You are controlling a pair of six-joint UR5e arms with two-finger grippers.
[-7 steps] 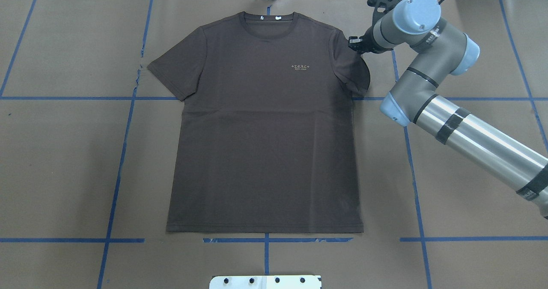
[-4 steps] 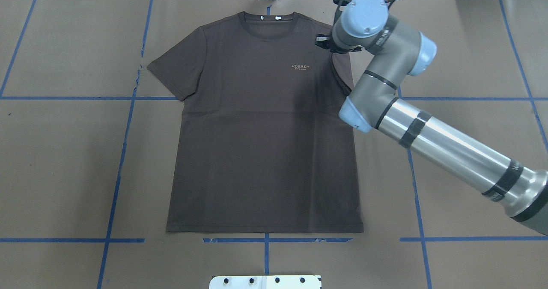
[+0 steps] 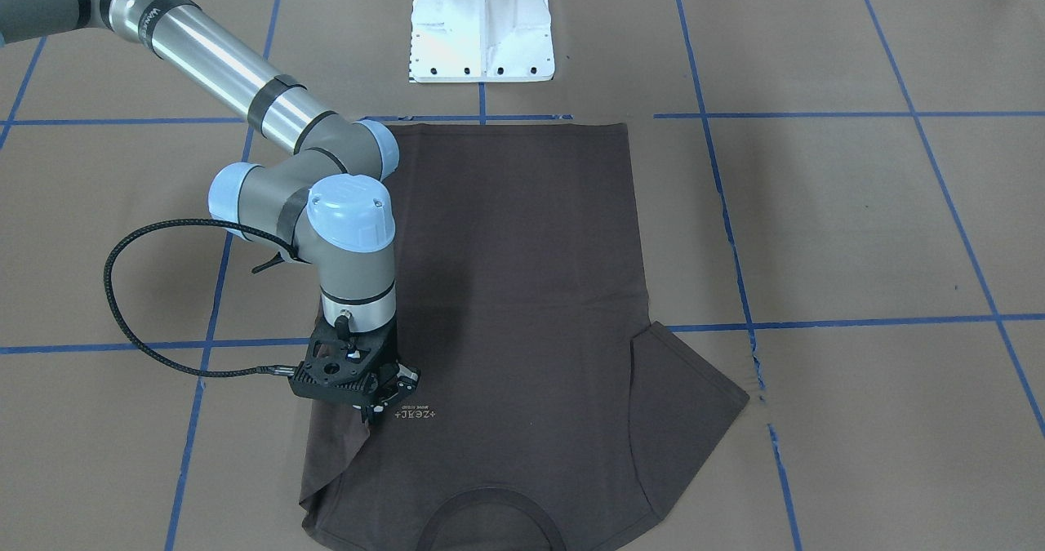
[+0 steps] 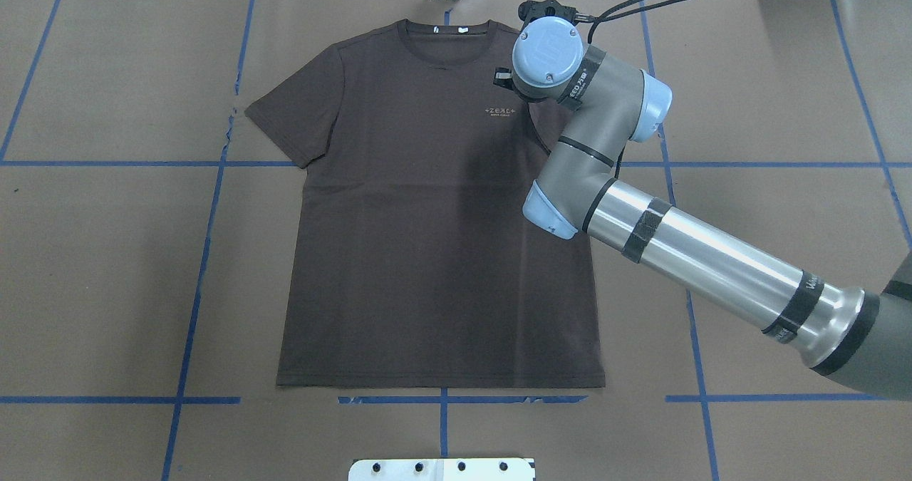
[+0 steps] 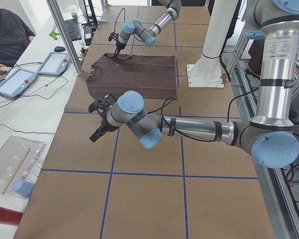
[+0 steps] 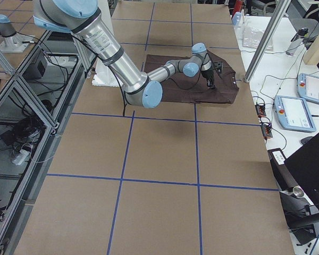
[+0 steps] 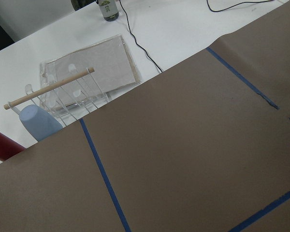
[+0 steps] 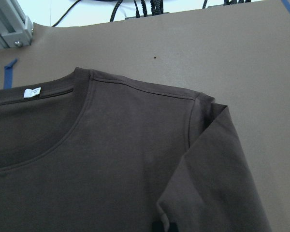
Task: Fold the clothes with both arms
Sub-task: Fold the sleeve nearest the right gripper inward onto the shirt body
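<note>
T-shirt: flat at the centre of the overhead view on the brown surface, collar toward the top edge.
Right tool: closed, pinching the sleeve, which lies folded over the chest beside the logo.
Left tool: left of centre in the left side view, over bare surface, well apart from the shirt; it is wide open.

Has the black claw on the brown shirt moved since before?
Yes. The right gripper slid left in the overhead view, from the outer side of the dark brown T-shirt to beside its small pale chest logo, folding the sleeve over.
</note>
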